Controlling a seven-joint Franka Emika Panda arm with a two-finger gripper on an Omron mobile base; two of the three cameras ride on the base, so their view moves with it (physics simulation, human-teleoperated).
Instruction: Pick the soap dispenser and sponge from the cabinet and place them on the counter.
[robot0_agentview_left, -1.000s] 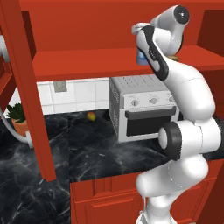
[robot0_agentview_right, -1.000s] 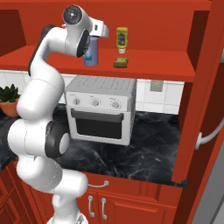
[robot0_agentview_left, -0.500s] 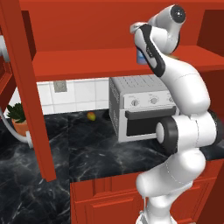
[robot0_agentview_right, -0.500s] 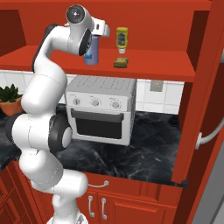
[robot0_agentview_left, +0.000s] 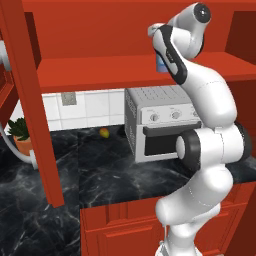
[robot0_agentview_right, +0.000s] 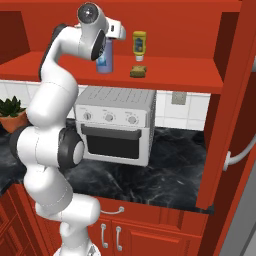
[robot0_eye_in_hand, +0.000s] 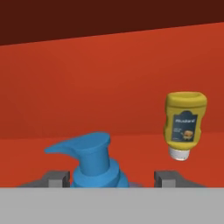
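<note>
The gripper (robot0_eye_in_hand: 111, 177) sits at the soap dispenser (robot0_agentview_right: 104, 59) just above the shelf of the cabinet (robot0_agentview_right: 170, 70), with one dark finger tip on each side of the blue pump top (robot0_eye_in_hand: 89, 159). A narrow gap shows between each tip and the pump collar, and the lower parts of the fingers are cut off. The jaws hold the bottle.

Task progress, as judged from the present layout: early. The soap dispenser is upright and has just been lifted slightly off the shelf. The sponge (robot0_agentview_right: 138, 71) lies just beside it on the shelf, untouched. Neither item is on the counter (robot0_agentview_right: 170, 165). Both transfers remain to be done.

Visibility limits:
- In the left base view, the arm covers most of the dispenser.
- The yellow squeeze bottle (robot0_eye_in_hand: 184, 124) stands behind the sponge, inverted on its cap.
- The bottle body is hidden in the hand view.
</note>
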